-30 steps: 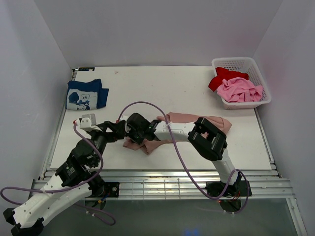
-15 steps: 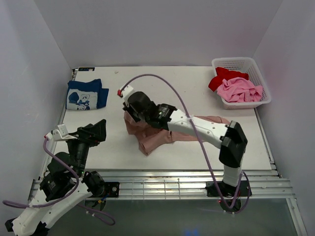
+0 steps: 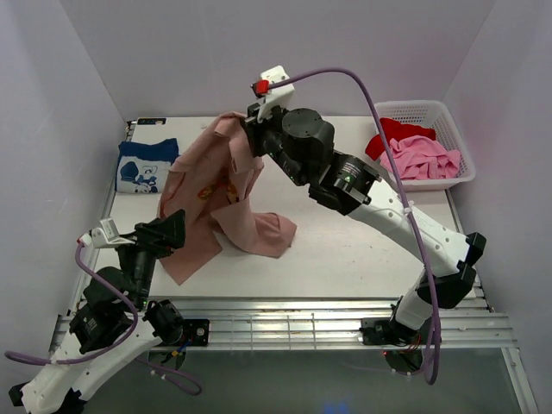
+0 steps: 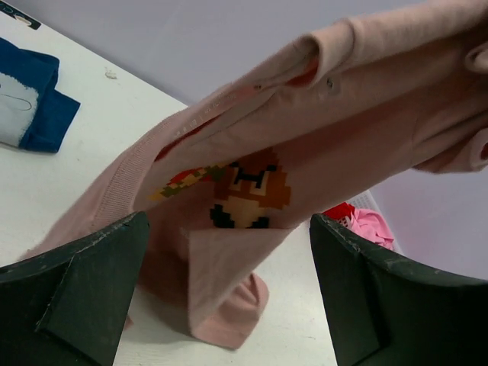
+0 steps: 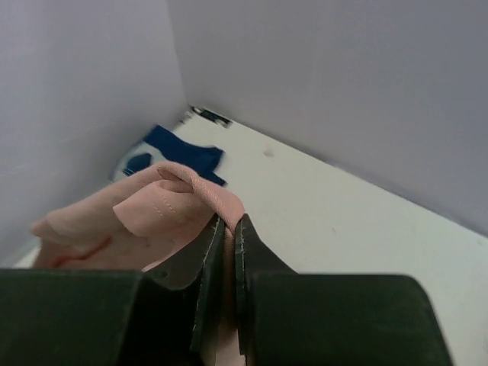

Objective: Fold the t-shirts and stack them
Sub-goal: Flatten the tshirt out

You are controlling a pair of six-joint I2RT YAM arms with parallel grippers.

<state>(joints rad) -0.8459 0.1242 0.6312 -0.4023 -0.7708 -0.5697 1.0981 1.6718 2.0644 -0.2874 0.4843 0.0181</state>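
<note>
The left gripper is held well above the front left of the table, its jaws spread wide with nothing between them. The tan shirt is seen just beyond and above it, not touched by its fingers. In the left wrist view the shirt's pixel print is framed in the gap between the two fingers.

The shirt's lower end is draped on the table: one flap is laid at the table's front left, and another is spread toward the table's middle. From there the cloth is drawn steeply upward, so that its long axis runs from the table at front left up to a single pinched point at back centre. The print is turned toward the left gripper.

That top point is held by the right gripper, poised high over the back of the table. Its jaws are closed tightly on a rolled fold of the shirt's edge.

Farther back, a folded navy shirt is laid at the back left corner. At the back right a white basket is set, in which a red shirt and a bright pink shirt are bundled.
</note>
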